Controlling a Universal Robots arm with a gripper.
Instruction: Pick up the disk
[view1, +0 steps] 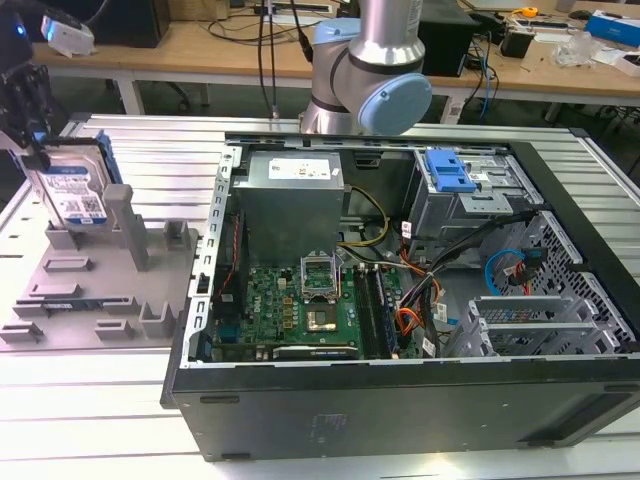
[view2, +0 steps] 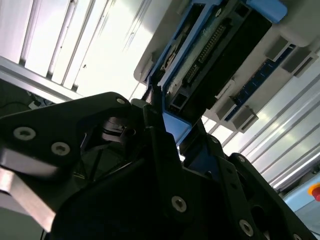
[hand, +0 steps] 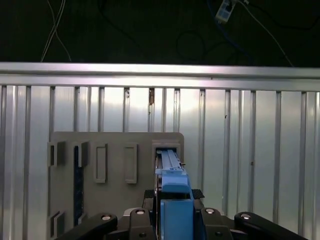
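Disk (view1: 72, 190): silver drive with white-and-blue label and blue side rails, standing upright at the upper left of the exterior view, its lower edge at the grey fixture plate (view1: 70, 290). I cannot tell whether it sits in its slot or is just clear of it.

Tool (view1: 28, 105): black, directly above the disk at the far upper left of the exterior view. In the first wrist view the tool (hand: 172, 215) has its fingers pressed against the blue rail of the disk (hand: 172, 192) from both sides, so I log it as pinching the disk by its top edge.

Fixture posts (view1: 125, 215): grey uprights just beside the disk, toward the frame's centre.

Computer case (view1: 400, 300): open, filling centre and right of the exterior view, well apart from the disk.

Tabletop (view1: 80, 400): ribbed metal under everything.

Risk, my judgement: the grip is narrow and high on a tall flat part. A skewed pull could bind the rails against the slot or post; smooth plastic rails could slip.
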